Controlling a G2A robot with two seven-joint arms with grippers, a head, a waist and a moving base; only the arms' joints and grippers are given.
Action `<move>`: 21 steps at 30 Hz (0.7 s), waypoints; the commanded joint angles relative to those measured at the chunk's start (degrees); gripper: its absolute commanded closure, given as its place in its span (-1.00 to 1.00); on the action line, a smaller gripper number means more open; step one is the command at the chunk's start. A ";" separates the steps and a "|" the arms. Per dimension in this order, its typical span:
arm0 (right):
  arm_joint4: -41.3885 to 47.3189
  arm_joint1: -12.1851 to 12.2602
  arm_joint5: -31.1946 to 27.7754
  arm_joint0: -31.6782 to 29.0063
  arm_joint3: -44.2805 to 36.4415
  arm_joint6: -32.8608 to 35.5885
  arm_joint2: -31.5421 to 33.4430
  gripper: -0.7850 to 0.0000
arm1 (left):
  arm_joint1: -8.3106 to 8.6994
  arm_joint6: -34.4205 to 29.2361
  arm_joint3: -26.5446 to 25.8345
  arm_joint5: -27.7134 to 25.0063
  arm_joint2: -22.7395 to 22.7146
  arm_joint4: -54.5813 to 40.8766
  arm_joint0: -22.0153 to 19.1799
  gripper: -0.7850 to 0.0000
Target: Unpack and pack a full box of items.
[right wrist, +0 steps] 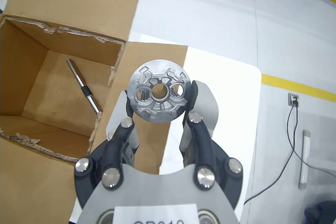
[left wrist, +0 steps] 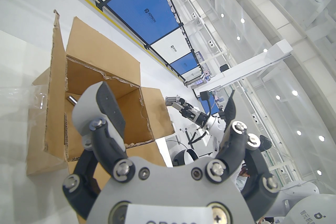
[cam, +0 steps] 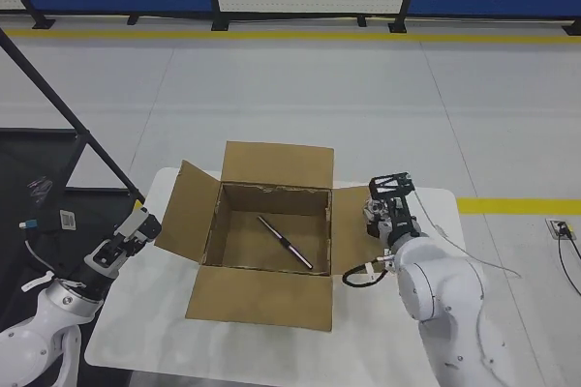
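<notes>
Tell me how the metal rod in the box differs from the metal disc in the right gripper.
The rod is long and thin; the disc is round and flat, with holes and raised ribs. The rod lies loose on the floor of the box; the disc is held outside it, clamped in the right gripper. Both are silvery metal.

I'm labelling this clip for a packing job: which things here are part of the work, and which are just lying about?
Part of the job: cardboard box, flaps open; metal rod lying inside it; round metal part gripped in the right hand; left hand, open, beside the box.
Just lying about: floor socket and its cable; black sheet beside the table.
</notes>
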 commanded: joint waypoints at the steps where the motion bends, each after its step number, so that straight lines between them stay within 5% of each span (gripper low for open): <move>1: -0.52 0.08 1.34 -0.42 0.21 0.78 1.46 1.00 | 0.00 0.00 0.00 0.00 0.00 0.00 0.00 -1.00; 7: -0.68 0.40 3.50 -0.35 3.72 3.27 6.07 1.00 | 0.00 0.00 0.00 0.00 0.00 0.00 0.00 -1.00; 21: 7.04 1.40 -1.48 3.49 21.94 0.86 14.02 1.00 | 0.00 0.00 0.00 0.00 0.00 0.00 0.00 -1.00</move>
